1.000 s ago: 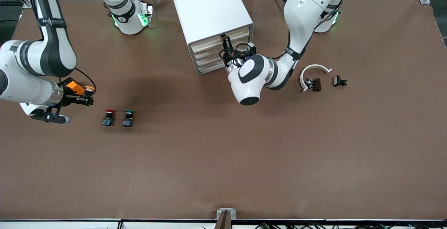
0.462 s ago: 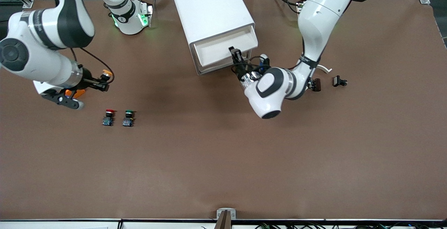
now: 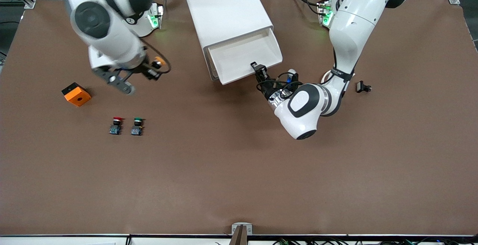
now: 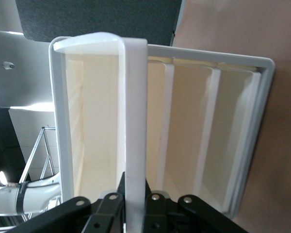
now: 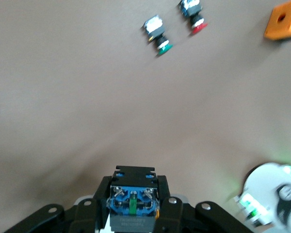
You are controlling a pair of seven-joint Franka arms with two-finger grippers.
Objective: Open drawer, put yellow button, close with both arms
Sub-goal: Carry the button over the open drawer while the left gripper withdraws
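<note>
The drawer [image 3: 242, 56], the top one of the white cabinet [image 3: 224, 9], stands pulled well out and looks empty. My left gripper [image 3: 259, 71] is shut on the drawer's front lip; in the left wrist view the lip [image 4: 135, 121] runs between the fingers of the left gripper [image 4: 135, 204]. My right gripper [image 3: 153, 69] is shut on the yellow button [image 3: 159, 62] and holds it in the air over bare table beside the cabinet, toward the right arm's end. In the right wrist view the button's bluish base [image 5: 133, 201] sits between the fingers [image 5: 167, 204].
An orange square block [image 3: 76, 94] lies toward the right arm's end. The red-capped button [image 3: 117, 124] and green-capped button [image 3: 137, 125] stand nearer the front camera. A small black part [image 3: 363, 86] lies toward the left arm's end. The three lower drawers [image 4: 194, 141] are shut.
My left gripper has pulled the top drawer from shut to well out. My right gripper has carried the yellow button up from beside the orange block toward the cabinet.
</note>
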